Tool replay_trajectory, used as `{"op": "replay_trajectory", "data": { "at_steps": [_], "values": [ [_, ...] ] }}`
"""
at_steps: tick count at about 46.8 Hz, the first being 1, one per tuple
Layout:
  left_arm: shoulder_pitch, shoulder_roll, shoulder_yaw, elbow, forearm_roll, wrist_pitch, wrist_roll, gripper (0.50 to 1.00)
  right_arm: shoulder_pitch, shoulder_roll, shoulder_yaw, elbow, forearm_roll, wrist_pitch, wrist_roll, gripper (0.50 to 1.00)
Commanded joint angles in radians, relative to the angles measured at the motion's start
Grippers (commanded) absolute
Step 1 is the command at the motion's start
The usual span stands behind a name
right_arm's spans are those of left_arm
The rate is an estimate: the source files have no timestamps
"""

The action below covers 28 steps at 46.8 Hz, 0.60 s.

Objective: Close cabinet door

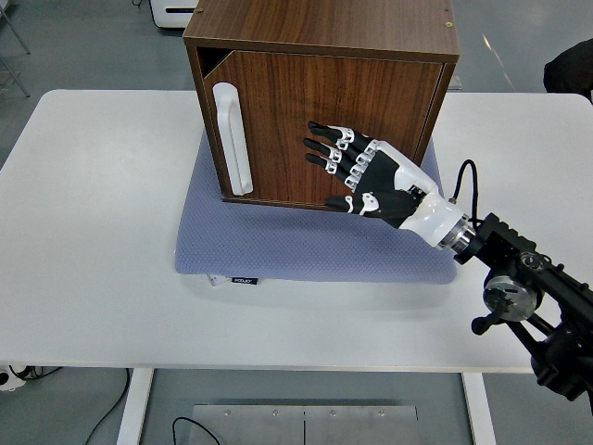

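A dark wooden cabinet [320, 37] stands on a blue-grey mat [278, 246] at the back middle of the white table. Its front door [278, 102] sits nearly flush with the frame, with a thin dark gap showing at the top left corner, and carries a long white vertical handle [233, 139] on its left side. My right hand [357, 167] hovers in front of the door's lower right part, fingers spread and holding nothing. Whether the fingertips touch the wood I cannot tell. My left arm does not show.
The black right arm [519, 287] runs in from the lower right over the table's [93, 232] right side. A dark object [570, 65] shows at the right edge, and a white box [171, 11] stands on the floor beyond the table.
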Motion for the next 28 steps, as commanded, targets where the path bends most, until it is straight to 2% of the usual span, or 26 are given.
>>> {"op": "replay_trajectory", "data": {
  "at_steps": [1,16,28],
  "values": [
    [0.000,0.000,0.000,0.000,0.000,0.000,0.000,1.000,-0.025,-0.026,0.033,0.009,0.001,0.014,0.000,1.000],
    [0.000,0.000,0.000,0.000,0.000,0.000,0.000,1.000,-0.126,-0.085,0.143,0.038,0.001,0.034,0.001,1.000],
    [0.000,0.000,0.000,0.000,0.000,0.000,0.000,1.000,-0.200,-0.142,0.186,0.125,0.000,0.061,0.004,1.000]
  ]
}}
